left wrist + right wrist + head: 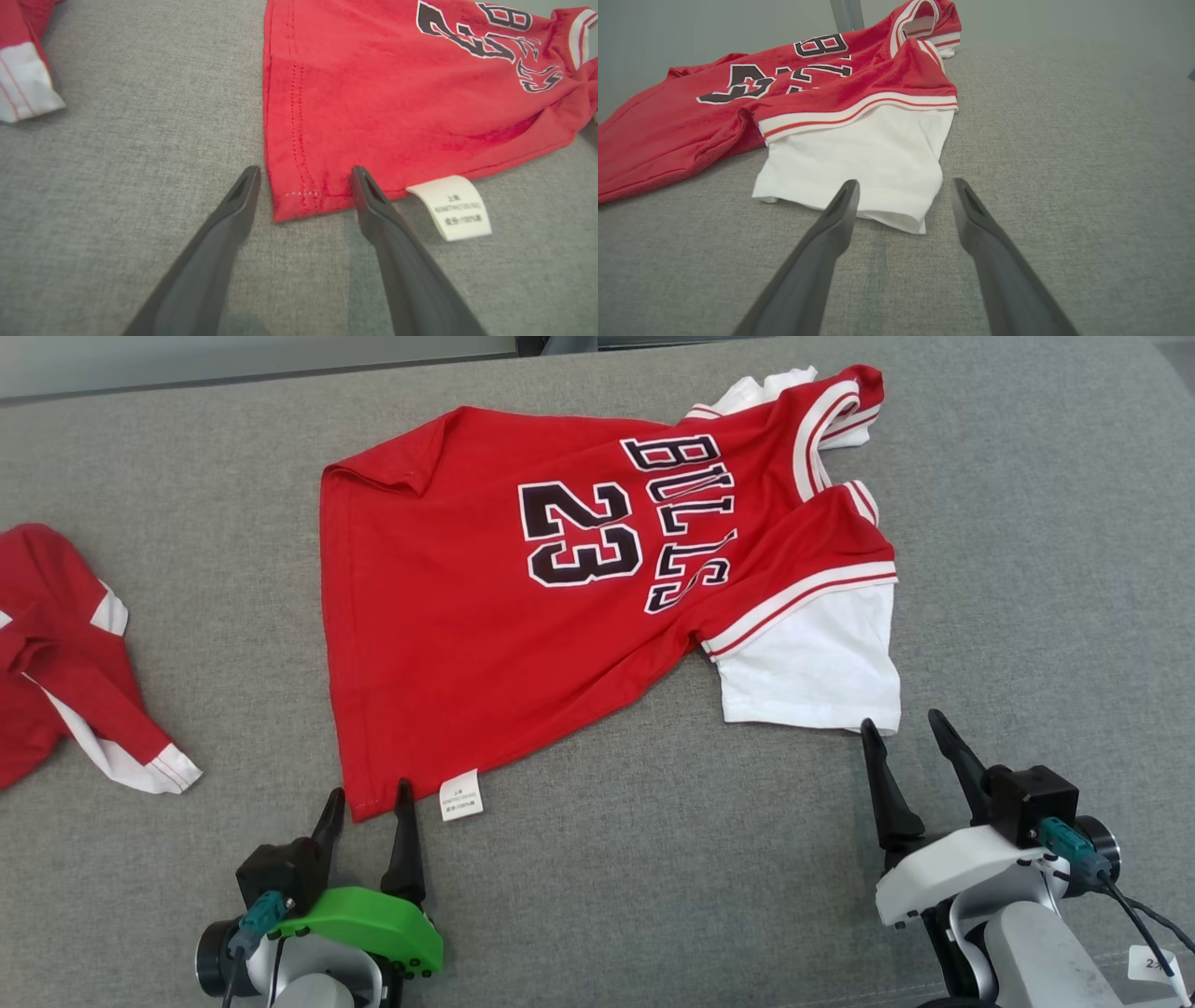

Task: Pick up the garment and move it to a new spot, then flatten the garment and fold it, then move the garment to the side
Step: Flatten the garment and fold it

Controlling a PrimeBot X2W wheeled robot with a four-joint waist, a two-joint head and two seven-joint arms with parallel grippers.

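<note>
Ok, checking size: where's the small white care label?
Head view, lower left: white label at the red basketball jersey's hem corner, just right of the left gripper.

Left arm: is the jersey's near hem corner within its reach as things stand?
Probably yes. The left gripper is open, and the hem corner of the red jersey lies right between its fingertips, with nothing in the way. The white care label sits just beside it.

Spread right gripper [904, 183] brackets white sleeve corner [911, 212] of red jersey [668, 135], perhaps touching.
</note>
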